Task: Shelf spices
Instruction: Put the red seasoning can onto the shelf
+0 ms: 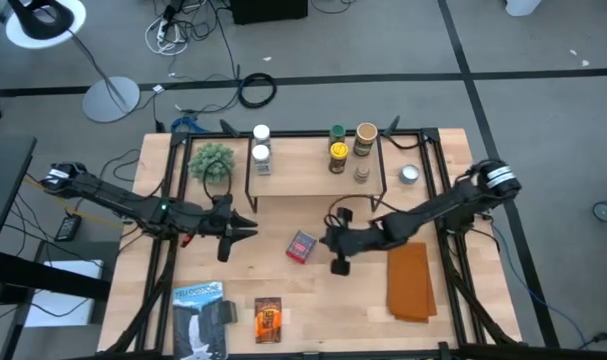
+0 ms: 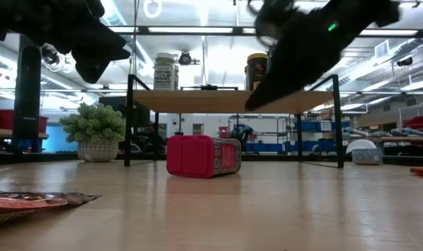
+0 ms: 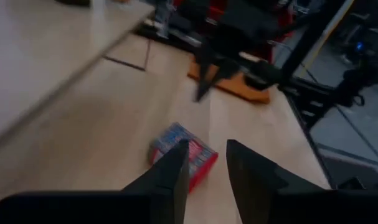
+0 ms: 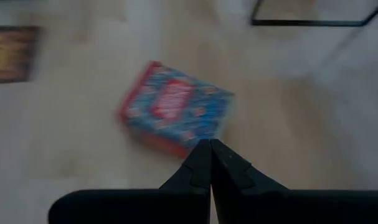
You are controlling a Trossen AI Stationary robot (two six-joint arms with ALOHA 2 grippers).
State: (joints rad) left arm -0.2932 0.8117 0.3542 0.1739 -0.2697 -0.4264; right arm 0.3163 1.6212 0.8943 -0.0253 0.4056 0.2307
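While blurred, red box (image 4: 175,112) between left gripper (image 1: 251,229), right gripper (image 1: 328,240)

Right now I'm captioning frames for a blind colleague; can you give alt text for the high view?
A red box lies on the wooden table between the left pincer, slightly open, and the shut right pincer. Behind them, spice jars stand on the shelf, and a blue-and-white package and a dark box lie near the front edge.

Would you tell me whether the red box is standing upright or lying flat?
Lying flat. The red box rests on a broad face on the table, its printed face up in the high view, with neither gripper touching it.
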